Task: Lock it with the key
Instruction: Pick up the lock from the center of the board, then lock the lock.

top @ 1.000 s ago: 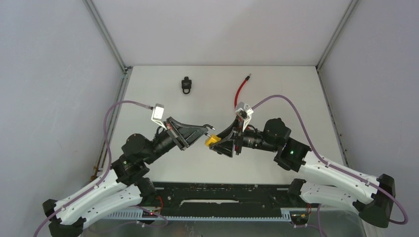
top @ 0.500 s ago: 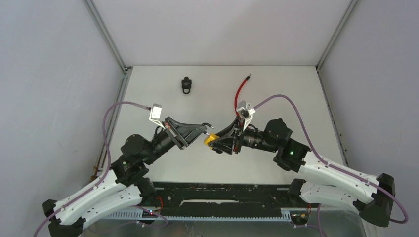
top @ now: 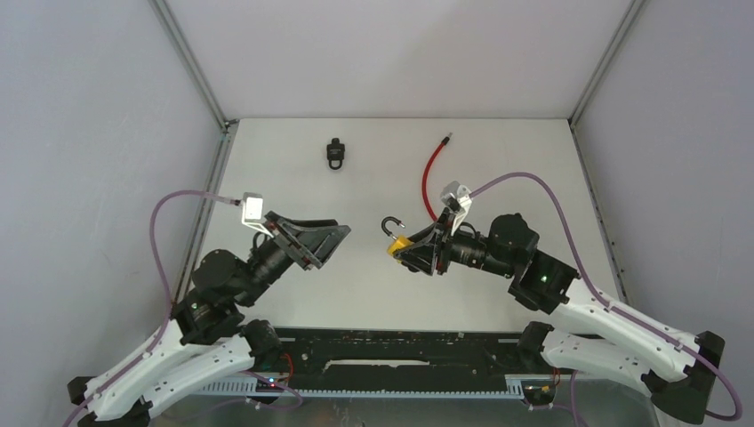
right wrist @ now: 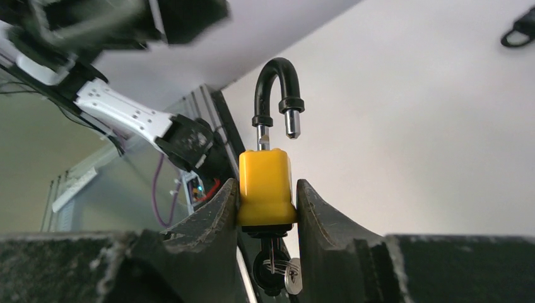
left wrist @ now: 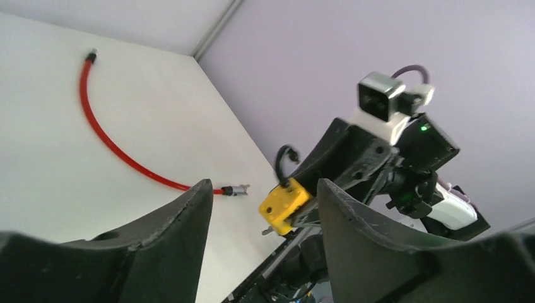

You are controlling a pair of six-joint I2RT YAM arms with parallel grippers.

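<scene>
Right wrist: right gripper point(right wrist: 267, 201) clamped on yellow padlock point(right wrist: 265, 180) body, shackle point(right wrist: 276, 72) popped open, key point(right wrist: 272, 268) in the bottom. Top external: padlock held near the table's point(top: 267, 169) centre; left gripper point(top: 340, 231) at its 9 o'clock, jaws spread, empty, well apart. Red cable point(top: 430, 173) at padlock's 1 o'clock.

The padlock point(right wrist: 266, 189) is showing a bright yellow body under a glossy black shackle point(right wrist: 277, 79), with a silvery key point(right wrist: 291, 276) dangling beneath it. A red cable point(top: 432, 173) and a small black object point(top: 334, 152) are lying on the plain white table point(top: 267, 169). The arms point(top: 613, 320) are wearing white shells, with purple wiring point(top: 542, 182) looping off them.
</scene>
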